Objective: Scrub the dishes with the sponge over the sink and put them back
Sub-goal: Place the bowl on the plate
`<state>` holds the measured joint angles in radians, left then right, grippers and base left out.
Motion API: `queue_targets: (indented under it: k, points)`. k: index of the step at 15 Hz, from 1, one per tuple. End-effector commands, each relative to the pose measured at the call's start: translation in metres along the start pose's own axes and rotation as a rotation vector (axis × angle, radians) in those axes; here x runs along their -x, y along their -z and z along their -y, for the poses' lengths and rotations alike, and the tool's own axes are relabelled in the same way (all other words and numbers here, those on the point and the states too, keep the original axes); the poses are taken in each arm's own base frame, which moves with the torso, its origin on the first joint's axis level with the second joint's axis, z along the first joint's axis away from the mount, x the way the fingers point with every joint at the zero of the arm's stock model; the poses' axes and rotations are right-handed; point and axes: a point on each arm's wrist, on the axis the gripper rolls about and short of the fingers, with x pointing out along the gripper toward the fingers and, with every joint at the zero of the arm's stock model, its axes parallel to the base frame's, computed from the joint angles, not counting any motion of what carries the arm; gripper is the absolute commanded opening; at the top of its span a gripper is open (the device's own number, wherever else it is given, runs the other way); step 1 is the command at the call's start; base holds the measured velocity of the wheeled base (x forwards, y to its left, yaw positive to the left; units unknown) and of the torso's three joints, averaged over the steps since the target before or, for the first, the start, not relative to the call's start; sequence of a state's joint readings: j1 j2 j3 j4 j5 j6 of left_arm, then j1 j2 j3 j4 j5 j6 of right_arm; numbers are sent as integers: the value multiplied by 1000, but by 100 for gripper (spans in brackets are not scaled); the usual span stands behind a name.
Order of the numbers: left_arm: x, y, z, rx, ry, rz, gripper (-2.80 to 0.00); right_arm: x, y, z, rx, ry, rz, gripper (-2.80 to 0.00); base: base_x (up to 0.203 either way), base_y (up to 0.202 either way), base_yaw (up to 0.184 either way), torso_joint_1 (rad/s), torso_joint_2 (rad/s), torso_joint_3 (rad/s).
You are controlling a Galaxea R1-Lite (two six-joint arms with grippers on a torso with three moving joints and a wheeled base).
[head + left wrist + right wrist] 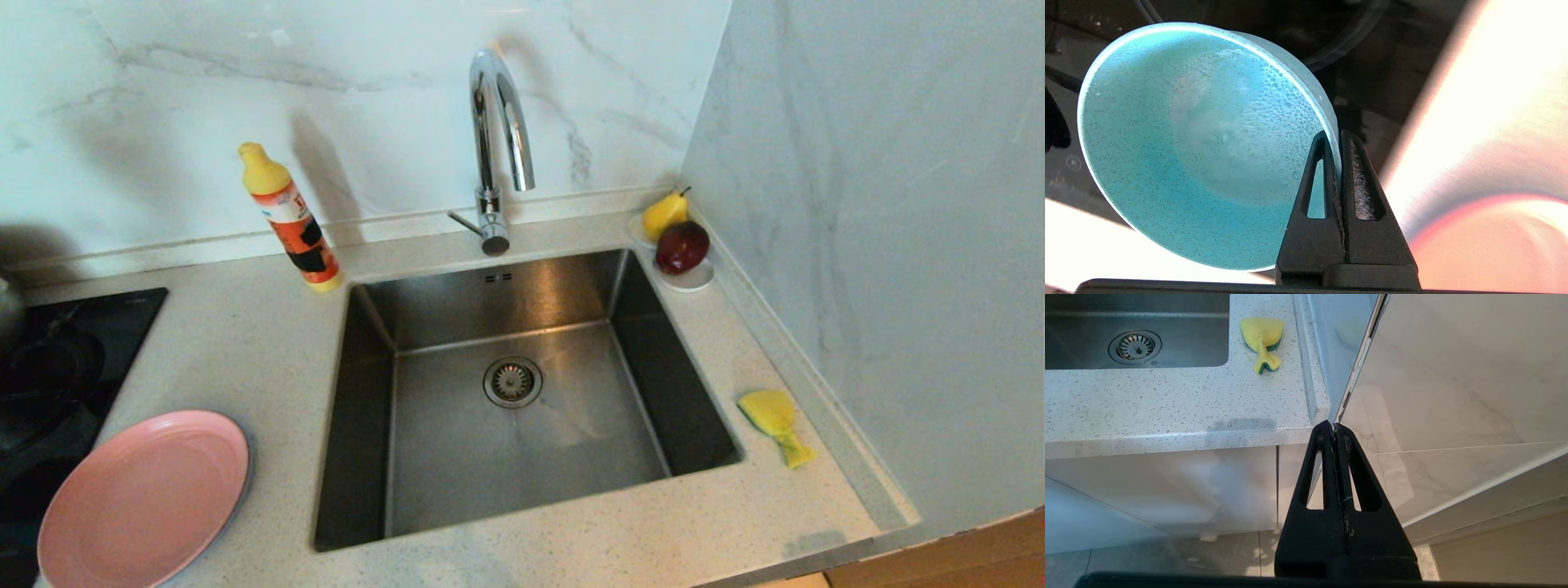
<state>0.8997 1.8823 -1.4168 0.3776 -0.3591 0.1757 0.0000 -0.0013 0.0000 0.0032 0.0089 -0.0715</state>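
Two grippers appear only in their own wrist cameras; neither shows in the head view. The left gripper (1338, 141) has its black fingers pinched together on the rim of a teal bowl (1200, 151), one finger inside and one outside the wall, so the bowl is held tilted with its speckled inside facing the camera, above a dark surface, with a blurred pink plate to one side. The right gripper (1334, 430) hangs parked above the level of the countertop (1167, 404), just off its front right edge, its fingers pressed together with nothing between them.

On the countertop, the dark steel sink (522, 392) sits in the middle with a round drain strainer (512, 381) at its centre and a tall chrome tap (498, 147) at its back edge. A pink plate (143, 498) lies at the front left corner, beside a black hob (57, 359). A yellow sponge (774, 420) with a green layer lies on the right strip of countertop, near the wall, well apart from both grippers. An orange bottle with a yellow cap (290, 219) stands near the sink's back left corner. At the back right corner, a yellow pear (664, 214) and a dark red apple (682, 247) rest on a small white saucer (694, 282).
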Motion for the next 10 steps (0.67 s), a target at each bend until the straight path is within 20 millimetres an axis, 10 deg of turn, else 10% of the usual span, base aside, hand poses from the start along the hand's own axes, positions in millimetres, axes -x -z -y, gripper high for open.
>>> queue_targets:
  k: [1,10]
  points:
    - [40,-5,35,-60,50,46,-280,0,0,0,1,0,0,-280,0,0,0,0,0,0]
    - [71,50,168,-342,226,-76,-280,0,0,0,1,0,0,-280,0,0,0,0,0,0]
